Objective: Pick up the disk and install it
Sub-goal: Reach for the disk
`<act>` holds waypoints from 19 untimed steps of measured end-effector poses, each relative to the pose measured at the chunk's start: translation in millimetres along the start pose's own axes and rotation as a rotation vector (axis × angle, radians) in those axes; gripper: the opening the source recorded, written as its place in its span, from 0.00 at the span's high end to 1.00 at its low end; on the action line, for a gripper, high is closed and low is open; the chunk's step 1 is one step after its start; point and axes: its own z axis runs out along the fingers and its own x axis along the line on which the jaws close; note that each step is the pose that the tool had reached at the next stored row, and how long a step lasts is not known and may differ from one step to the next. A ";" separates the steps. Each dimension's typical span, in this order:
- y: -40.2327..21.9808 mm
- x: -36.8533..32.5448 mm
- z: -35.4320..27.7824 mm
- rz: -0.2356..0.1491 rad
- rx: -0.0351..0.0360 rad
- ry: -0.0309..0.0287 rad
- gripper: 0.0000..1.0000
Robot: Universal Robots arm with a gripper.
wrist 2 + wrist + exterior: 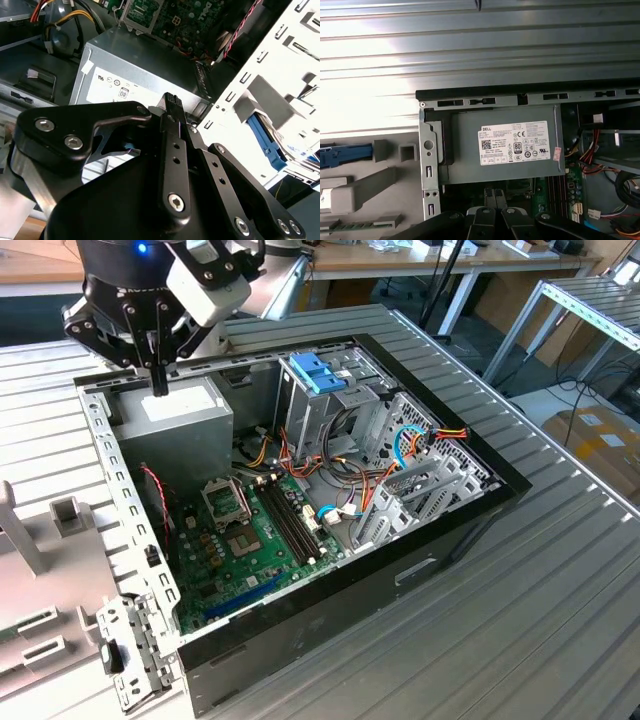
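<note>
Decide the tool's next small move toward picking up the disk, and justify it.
Probably shift the tool off the grey metal power-supply box toward the blue plastic rail on the pale grey fixture; the tool hangs shut and empty above the box.

I count one open computer case [380, 590] on the table [560, 580], and inside it one grey power supply box [190, 430], one green motherboard [235, 550] and one metal drive cage [305, 415] with one blue latch [318, 371]. I have one gripper [159, 388].
</note>
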 end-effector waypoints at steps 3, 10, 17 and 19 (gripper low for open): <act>-0.2 3.0 -0.1 0.000 0.0000 0.0000 0.89; -0.6 7.9 -0.2 0.000 0.0000 0.0000 0.89; -1.0 13.4 -0.3 0.000 0.0000 0.0000 0.89; -1.1 14.7 -0.3 0.000 0.0000 0.0000 0.89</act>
